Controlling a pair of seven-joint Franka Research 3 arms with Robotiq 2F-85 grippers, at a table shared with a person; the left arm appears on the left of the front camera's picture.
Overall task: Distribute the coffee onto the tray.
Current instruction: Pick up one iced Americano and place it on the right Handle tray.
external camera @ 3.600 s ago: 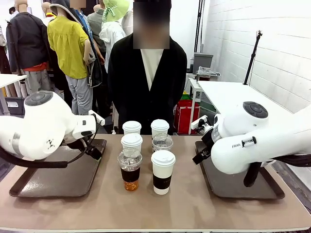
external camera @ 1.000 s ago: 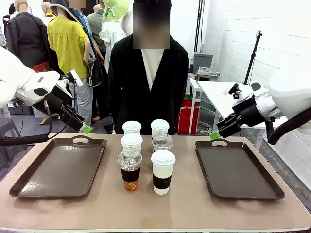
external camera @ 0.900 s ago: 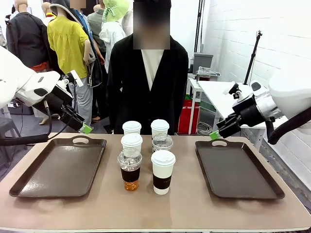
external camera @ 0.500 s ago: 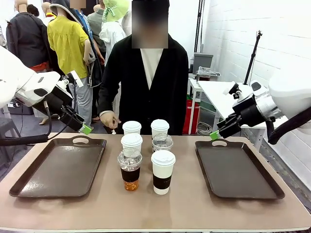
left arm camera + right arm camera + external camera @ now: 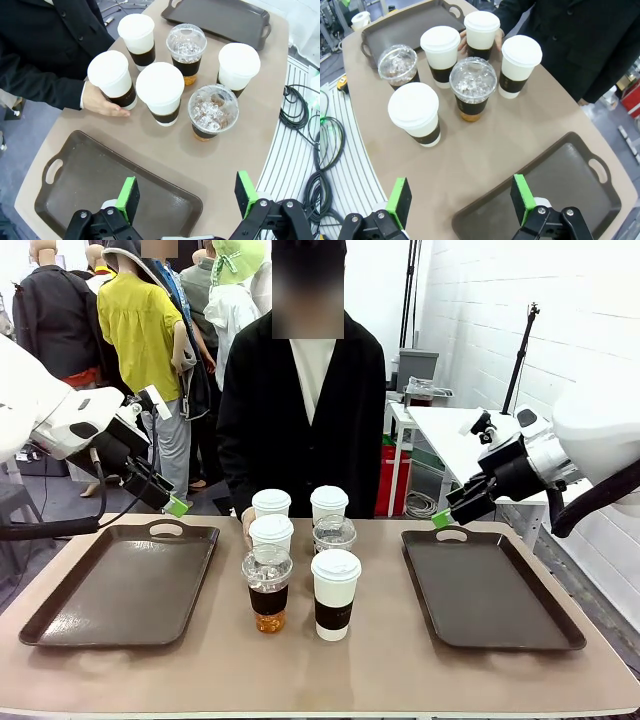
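Observation:
Several white lidded paper cups with dark bands [image 5: 335,592] and two clear dome-lidded cups of amber drink [image 5: 267,587] stand bunched at the table's middle, between two dark trays. A person's hand [image 5: 102,102] is wrapped round the far-left white cup [image 5: 112,80]. My left gripper [image 5: 170,502] hangs open above the far end of the left tray [image 5: 120,585]; in its wrist view the left gripper [image 5: 187,192] has nothing between its green pads. My right gripper [image 5: 440,518] hovers open by the far handle of the right tray [image 5: 490,590]; the right gripper [image 5: 461,197] is also empty.
The person in black stands at the far side, right behind the cups. Both trays [image 5: 100,185] [image 5: 560,185] are bare. Cables [image 5: 300,107] lie on the floor past the table's near edge. A white side table stands at the back right.
The person's hand has come down and taken hold of the far-left white cup. Both arms, low over the trays at first, have risen and stayed still over the last second.

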